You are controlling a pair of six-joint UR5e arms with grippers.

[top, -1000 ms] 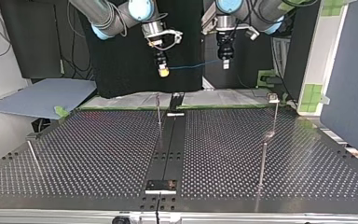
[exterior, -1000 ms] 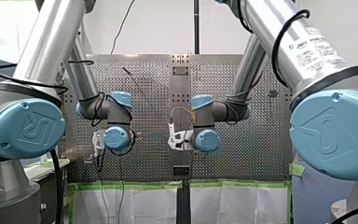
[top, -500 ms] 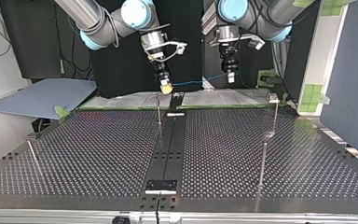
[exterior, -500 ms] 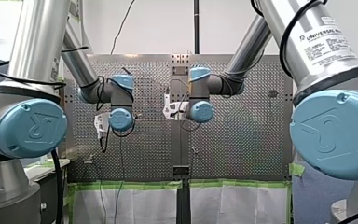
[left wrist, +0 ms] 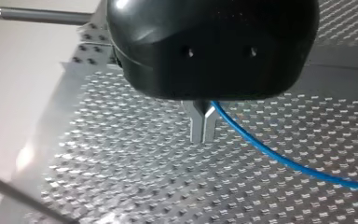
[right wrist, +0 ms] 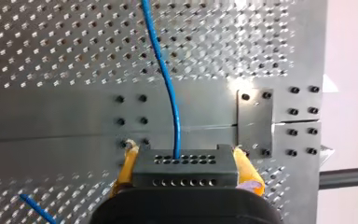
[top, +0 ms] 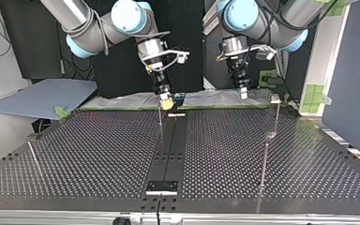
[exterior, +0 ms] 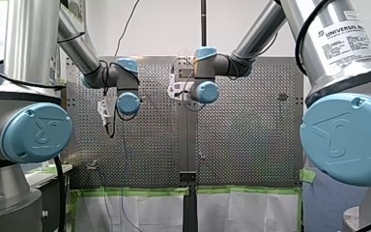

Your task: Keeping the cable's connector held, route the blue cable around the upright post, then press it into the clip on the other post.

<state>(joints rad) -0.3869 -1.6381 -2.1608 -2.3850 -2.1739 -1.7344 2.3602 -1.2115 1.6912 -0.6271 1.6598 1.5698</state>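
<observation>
The blue cable (right wrist: 167, 79) hangs in the air between the two arms, over the edge of the surface (top: 98, 154) nearest the arms.

Going from left to right in the top view, first comes my right end effector (top: 167, 101). Its yellow pads (right wrist: 125, 168) pinch the dark connector (right wrist: 182, 168) from both sides, and the cable comes out of the connector's middle. This end effector hangs just by the top of a thin upright post (top: 160, 115).

Next comes my left end effector (top: 243, 93). Its metal fingers (left wrist: 196, 126) are pressed together. The cable comes out right at their side, so I think they pinch it.

Further right stands another post (top: 277, 117) with a small pale piece (top: 275, 98) on top. I think that is the clip, but it is too small to be sure.

The connector is held, so that part is fine. The cable does not go around any post, and it is not in a clip. So almost the whole job is left: bring the cable down, bend it around the upright post, then push it into the clip.

A white label (exterior: 340, 41) on my right arm reads "UNIVERSAL", and the rest is cut off. The round blue caps (exterior: 36, 134) have a raised mark that looks like a U and an R.
</observation>
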